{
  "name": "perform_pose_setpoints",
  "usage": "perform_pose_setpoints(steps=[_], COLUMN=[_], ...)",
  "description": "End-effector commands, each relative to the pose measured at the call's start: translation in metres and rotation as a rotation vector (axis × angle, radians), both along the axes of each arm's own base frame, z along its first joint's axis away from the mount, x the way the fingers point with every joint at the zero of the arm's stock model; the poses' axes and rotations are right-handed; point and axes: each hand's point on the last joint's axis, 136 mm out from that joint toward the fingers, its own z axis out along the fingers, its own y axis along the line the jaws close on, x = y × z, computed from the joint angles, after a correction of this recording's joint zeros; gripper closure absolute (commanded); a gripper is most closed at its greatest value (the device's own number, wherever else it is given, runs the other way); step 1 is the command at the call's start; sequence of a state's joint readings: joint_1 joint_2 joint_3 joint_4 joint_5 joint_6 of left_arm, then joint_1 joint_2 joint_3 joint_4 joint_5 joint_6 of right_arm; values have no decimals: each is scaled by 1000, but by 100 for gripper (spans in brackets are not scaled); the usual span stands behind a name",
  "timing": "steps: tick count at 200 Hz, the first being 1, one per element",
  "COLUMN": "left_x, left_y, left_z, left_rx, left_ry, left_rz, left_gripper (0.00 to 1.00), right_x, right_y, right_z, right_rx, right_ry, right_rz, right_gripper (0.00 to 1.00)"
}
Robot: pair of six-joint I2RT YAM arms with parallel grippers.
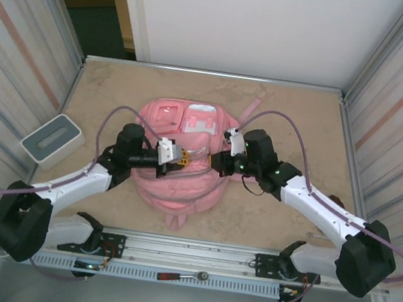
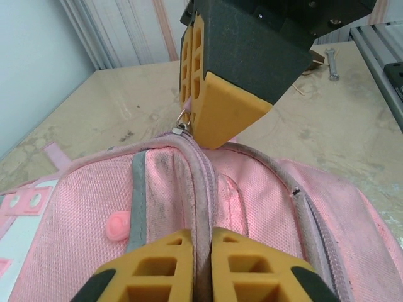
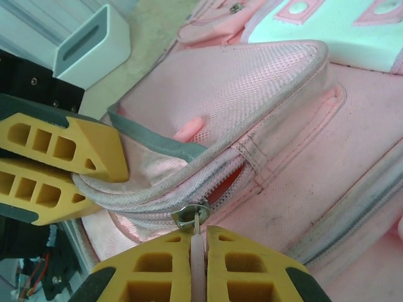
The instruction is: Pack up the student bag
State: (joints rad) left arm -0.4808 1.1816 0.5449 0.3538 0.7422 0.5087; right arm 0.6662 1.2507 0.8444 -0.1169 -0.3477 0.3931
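— Pinching what, each claw?
— Left gripper [image 2: 201, 238] clamps the zip ridge [image 2: 200, 182] of the student bag [image 1: 181, 186], mid-table; right gripper [image 3: 198, 238] is closed on the zip pull [image 3: 191, 216]
— Best way on?
— Likely draw the pull steadily along the zip while left holds the ridge taut. Open table [image 1: 303, 128] lies right; a grey-white box [image 1: 53, 140] sits well left of the bag
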Motion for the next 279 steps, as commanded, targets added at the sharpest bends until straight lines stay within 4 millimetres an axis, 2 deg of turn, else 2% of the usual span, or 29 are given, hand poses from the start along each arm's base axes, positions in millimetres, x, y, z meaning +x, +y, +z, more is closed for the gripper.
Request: perform_pose_setpoints(steps=[1, 14, 33, 77, 93, 108, 125, 139, 156, 174, 219, 235, 256, 279], left_x=[14, 15, 10, 14, 19, 21, 17, 7, -12, -25, -26, -22, -16, -13], left_y=[4, 0, -12, -34, -39, -42, -41, -39, -34, -26, -25, -28, -31, -36], left_z=[14, 11, 5, -8, -12, -13, -12, -4, 9, 21, 22, 19, 17, 17], left_rx=[-19, 15, 100, 240, 259, 259, 247, 192, 91, -4, -40, -38, -33, -43], left_ry=[4, 6, -52, -75, -67, -56, -56, -57, -55, -51, -9, 4, 14, 20], left_rz=[30, 41, 40, 42, 46, 42, 26, -29, -124, -202, -246, -246, -249, -269], left_gripper=[70, 57, 47, 43, 49, 66, 85, 92, 95, 95, 95, 95, 95, 95], right_x=[29, 27, 24, 14, 8, 6, 8, 10, 17, 27, 66, 67, 62, 53], right_y=[-16, -13, -10, 4, 8, 7, -5, -16, -26, -31, -35, -34, -40, -53], right_z=[13, 15, 20, 36, 39, 36, 23, 9, -6, -12, -27, -32, -30, -15], right_rx=[-4, 6, 27, 69, 76, 53, -5, -31, -40, -43, -65, -80, -83, -83], right_ry=[-34, -39, -45, -72, -81, -86, -86, -49, 16, 46, 133, 157, 145, 105], right_rz=[-134, -127, -117, -72, -49, -38, -48, -35, -20, -20, -142, -142, -147, -161], right_gripper=[100, 100, 100, 100, 100, 100, 100, 100, 100, 100, 100, 98, 94, 79])
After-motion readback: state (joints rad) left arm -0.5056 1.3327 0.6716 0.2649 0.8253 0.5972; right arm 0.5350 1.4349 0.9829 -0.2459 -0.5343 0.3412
